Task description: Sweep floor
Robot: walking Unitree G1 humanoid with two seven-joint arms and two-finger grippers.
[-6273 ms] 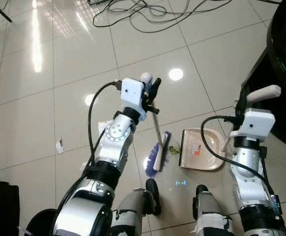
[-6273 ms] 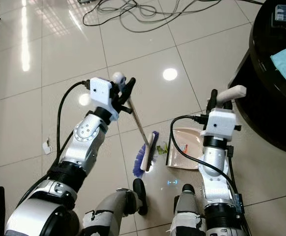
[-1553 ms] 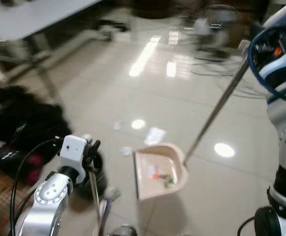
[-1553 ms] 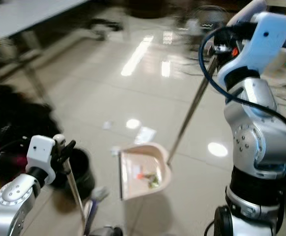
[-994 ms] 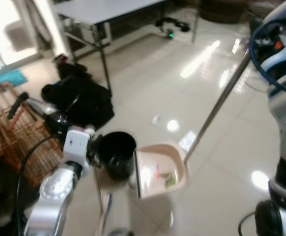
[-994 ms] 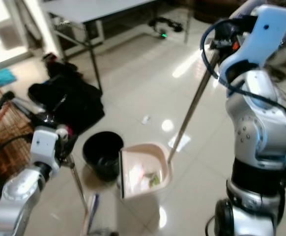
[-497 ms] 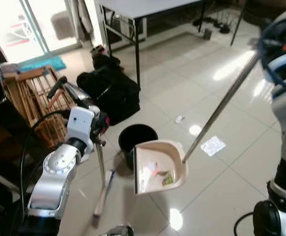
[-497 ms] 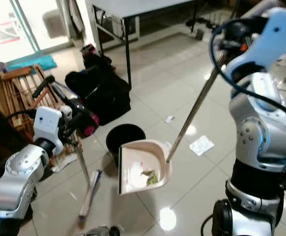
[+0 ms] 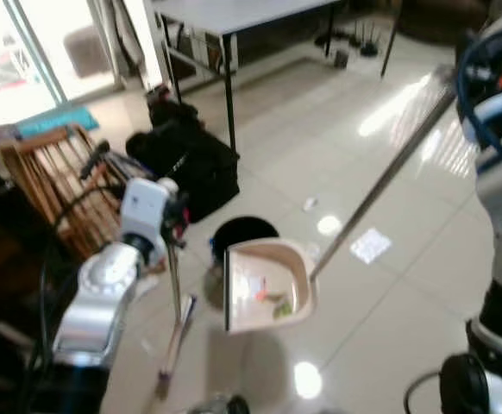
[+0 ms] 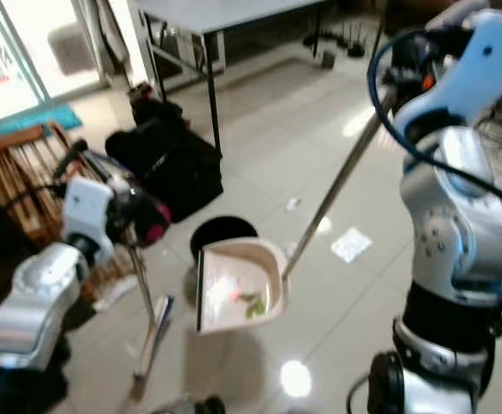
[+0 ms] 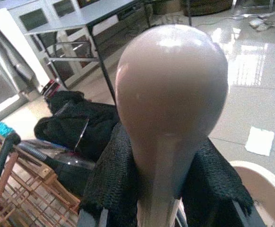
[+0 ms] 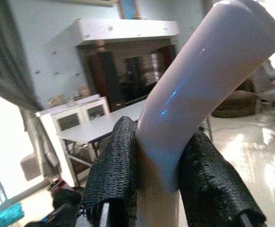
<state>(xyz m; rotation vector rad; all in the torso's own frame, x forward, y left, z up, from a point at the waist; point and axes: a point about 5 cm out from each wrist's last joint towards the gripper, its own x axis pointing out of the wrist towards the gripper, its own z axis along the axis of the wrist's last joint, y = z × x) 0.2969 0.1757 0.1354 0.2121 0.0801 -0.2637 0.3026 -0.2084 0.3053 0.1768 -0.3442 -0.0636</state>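
We raise our right arm (image 10: 454,198) high, elbow bent, its gripper (image 12: 158,175) clamped on the top of the dustpan's (image 9: 266,286) long handle (image 9: 380,181); in the right wrist view both black fingers (image 12: 114,175) press against the pale grip from either side. The handle slants down from that gripper to the pan, which hangs tilted above the floor (image 9: 389,285) with its open mouth turned toward our left, holding a few green scraps. Just behind the dustpan sits a black bin (image 9: 244,235), its rim partly hidden by the pan. Our left arm (image 9: 104,293) reaches forward at mid height, beside the dustpan, and its gripper (image 11: 163,189) squeezes the rounded knob of the broom (image 9: 175,285); the fingers close around the neck below the knob. The broom's stick drops nearly straight down from that gripper, and its head rests on the floor, left of the dustpan. Beyond the bin lie a black bag (image 9: 186,164) and a table (image 9: 234,13). A white paper scrap (image 9: 370,244) lies on the tiles right of the dustpan. No writing is legible anywhere.
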